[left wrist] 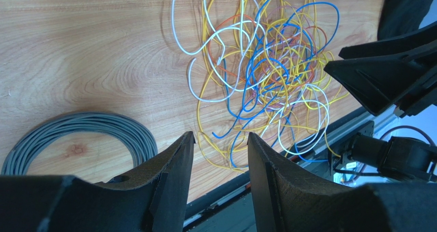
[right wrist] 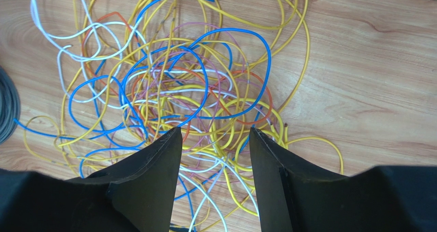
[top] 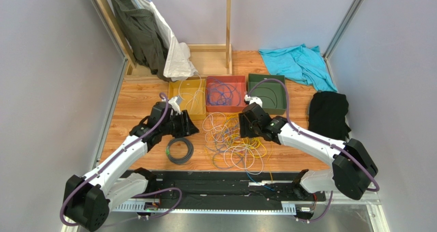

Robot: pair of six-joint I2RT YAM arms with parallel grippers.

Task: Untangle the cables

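Yellow, blue, white, orange and pink wires lie knotted in one loose tangle (top: 233, 142) on the wooden table (top: 133, 101). The strands loop over and under each other, and a few yellow and white ends stray out past the edges of the tangle.

The left gripper (top: 185, 124) hangs just left of the tangle. In the left wrist view, this gripper (left wrist: 218, 137) has its two dark fingers (left wrist: 174, 170) spread apart with nothing between them, and the edge of the tangle (left wrist: 266, 73) shows through the gap.

The right gripper (top: 245, 124) hangs over the tangle's far right part. From its own camera, the gripper (right wrist: 215, 132) is likewise spread wide and holds nothing. Its fingers (right wrist: 154, 175) are poised above the tangle (right wrist: 174, 99), and whether they touch a wire cannot be told.

A grey coil (top: 179, 150) of cable lies flat, left of the tangle and apart from it. Beyond the tangle stand a yellow bin (top: 187, 81), a red bin (top: 225, 78) and a green bin (top: 279, 110) in a row, each with some cable in it. A black cloth (top: 328, 114) lies right of the tangle, and a teal cloth (top: 297, 63) lies beyond it to the right.
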